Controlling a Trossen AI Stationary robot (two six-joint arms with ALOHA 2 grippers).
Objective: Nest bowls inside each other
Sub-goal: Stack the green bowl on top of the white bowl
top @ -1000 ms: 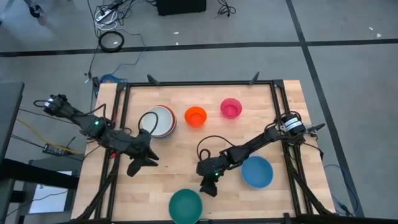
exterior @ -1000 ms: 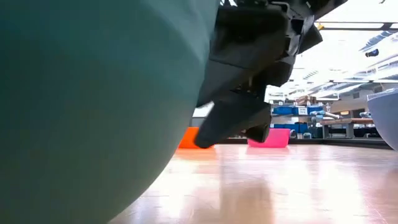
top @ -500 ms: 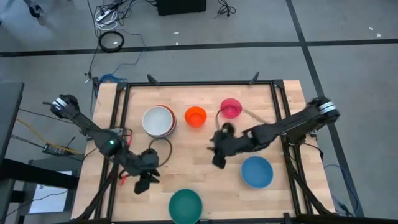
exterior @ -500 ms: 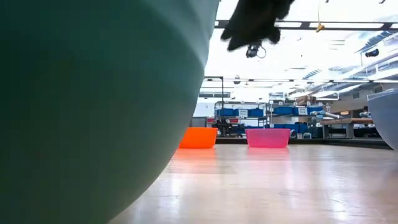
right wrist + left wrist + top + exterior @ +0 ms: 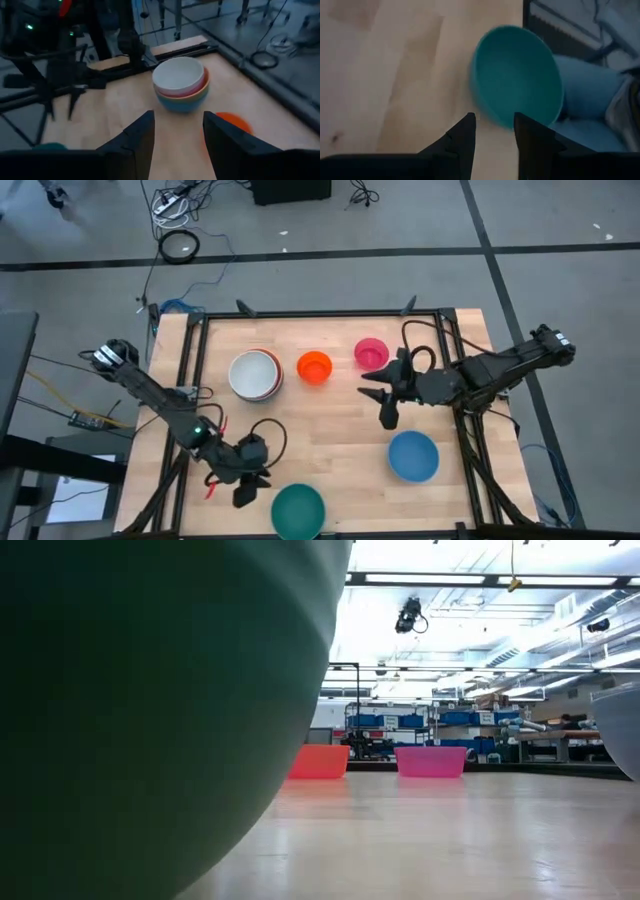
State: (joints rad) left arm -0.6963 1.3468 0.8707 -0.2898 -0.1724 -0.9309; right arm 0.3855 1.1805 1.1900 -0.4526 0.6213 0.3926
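A teal bowl [image 5: 298,510] stands on its base at the table's near edge; it fills the left of the low view [image 5: 150,690]. My left gripper [image 5: 247,490] hangs open just left of it, and its fingers [image 5: 495,135] point slanting down at the teal bowl [image 5: 517,75] without touching it. My right gripper [image 5: 377,398] is open and raised over the table's middle right, facing the stack of bowls [image 5: 181,82], white on top. An orange bowl [image 5: 314,366], a magenta bowl [image 5: 371,353] and a blue bowl [image 5: 413,456] stand apart.
The stack of bowls [image 5: 255,374] stands at the far left of the table. Black frame rails [image 5: 320,313] run along the table's far and side edges. Bare wood lies between the stack, the teal bowl and the blue bowl.
My right gripper has risen from the table beside the teal bowl, gone toward the far right and tipped from pointing down to almost level. My left gripper has moved toward the near edge and down, toward the teal bowl. No bowl has moved.
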